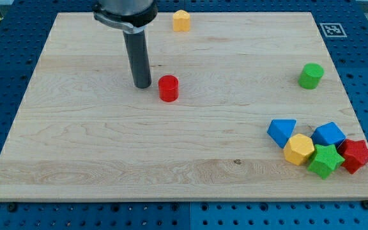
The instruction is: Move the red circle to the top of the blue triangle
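The red circle [168,88] is a short red cylinder standing a little left of the board's middle, in the upper half. My tip [143,85] rests on the board just to its left, a small gap apart. The blue triangle [281,131] lies at the lower right, far from the red circle, at the left end of a cluster of blocks.
To the blue triangle's right are a yellow hexagon [298,149], a green star [325,160], a blue block [329,135] and a red star [356,155]. A green cylinder [311,75] stands at the right. A yellow block [181,20] sits at the top edge. The wooden board [94,160] ends near the cluster.
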`<state>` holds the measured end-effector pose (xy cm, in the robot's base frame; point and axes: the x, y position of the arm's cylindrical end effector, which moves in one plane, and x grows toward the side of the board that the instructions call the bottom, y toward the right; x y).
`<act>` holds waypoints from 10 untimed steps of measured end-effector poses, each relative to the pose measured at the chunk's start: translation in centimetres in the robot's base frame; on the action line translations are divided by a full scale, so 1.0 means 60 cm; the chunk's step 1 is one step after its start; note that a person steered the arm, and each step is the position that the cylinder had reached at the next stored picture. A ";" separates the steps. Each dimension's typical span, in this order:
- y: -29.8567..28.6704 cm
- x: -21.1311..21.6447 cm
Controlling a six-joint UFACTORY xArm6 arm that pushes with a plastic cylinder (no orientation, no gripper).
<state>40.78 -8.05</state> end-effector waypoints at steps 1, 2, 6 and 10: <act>0.019 0.000; 0.063 0.001; 0.108 0.079; 0.260 0.144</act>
<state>49.39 7.53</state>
